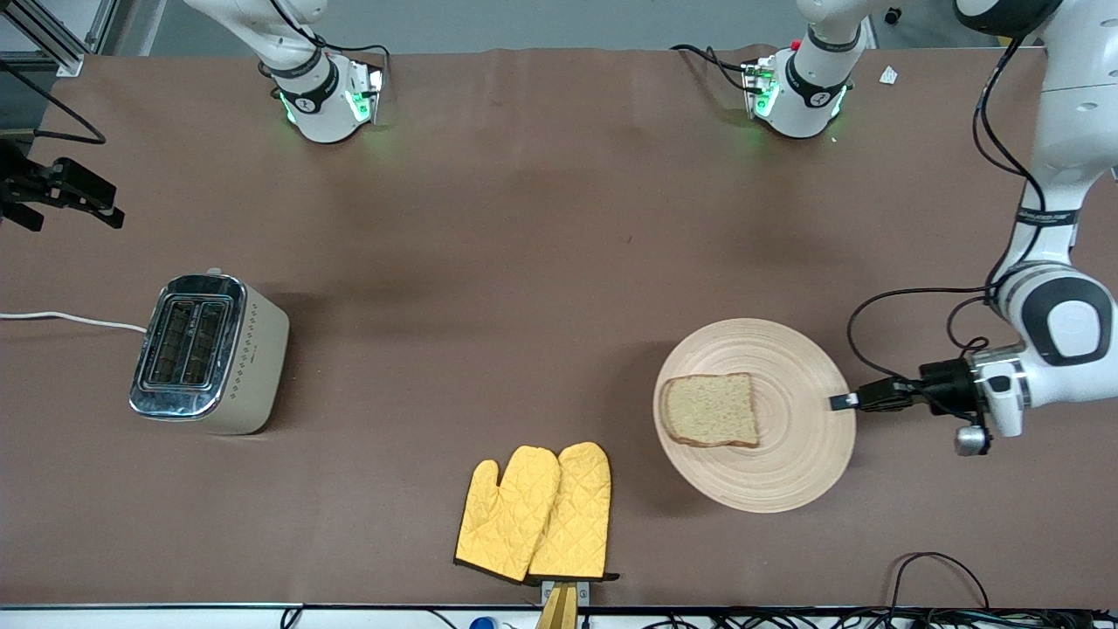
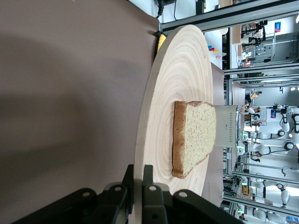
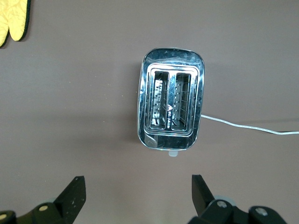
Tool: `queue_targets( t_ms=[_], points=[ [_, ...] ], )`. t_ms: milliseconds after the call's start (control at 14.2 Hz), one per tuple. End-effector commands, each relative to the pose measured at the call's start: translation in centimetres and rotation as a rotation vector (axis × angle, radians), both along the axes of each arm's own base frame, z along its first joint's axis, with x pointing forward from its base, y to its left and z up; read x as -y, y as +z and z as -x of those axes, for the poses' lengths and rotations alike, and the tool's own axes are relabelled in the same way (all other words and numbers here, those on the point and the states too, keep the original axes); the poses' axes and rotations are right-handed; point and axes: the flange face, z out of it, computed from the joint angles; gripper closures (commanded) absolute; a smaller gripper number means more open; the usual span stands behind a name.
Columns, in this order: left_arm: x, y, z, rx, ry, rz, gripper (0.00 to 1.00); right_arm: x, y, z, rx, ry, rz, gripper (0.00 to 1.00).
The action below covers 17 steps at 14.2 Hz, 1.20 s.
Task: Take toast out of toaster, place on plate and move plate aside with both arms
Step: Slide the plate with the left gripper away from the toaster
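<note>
Front view: one toast is seen on one plate, its rim clamped by the left gripper. One toaster, two mitts are counted. The right gripper is held spread.

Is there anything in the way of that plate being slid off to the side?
Nothing visible blocks it. The left gripper is shut on the rim of the plate, toast on it; bare table lies toward the left arm's end.
</note>
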Motion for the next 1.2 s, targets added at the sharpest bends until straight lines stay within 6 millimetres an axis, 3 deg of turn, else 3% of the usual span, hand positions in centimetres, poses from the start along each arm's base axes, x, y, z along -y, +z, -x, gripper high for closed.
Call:
queue_targets(
  t_ms=[0,282,493,775,915,1127],
  points=[
    [-3.5,-1.0,1.0,0.030,-0.037,0.012,1.00,0.1,0.4,-0.1,-0.002,0.009,0.014,0.00],
    [-9.9,-3.6,3.6,0.028,-0.043,0.020,1.00,0.0,0.3,-0.1,-0.005,0.011,0.014,0.00],
    [-13.3,-8.1,5.7,0.040,-0.061,0.028,0.99,-0.2,0.3,0.0,-0.007,0.012,0.014,0.00],
    [-15.6,-9.7,7.1,0.009,-0.056,0.002,0.98,-0.1,0.4,-0.1,-0.004,0.011,0.014,0.00],
    [-15.5,-11.6,7.7,-0.023,-0.067,0.007,0.98,-0.1,0.4,-0.1,-0.004,0.011,0.014,0.00],
    [-15.3,-12.3,8.0,-0.072,-0.071,-0.007,0.92,-0.2,0.3,-0.1,-0.005,0.014,0.014,0.00]
  ],
)
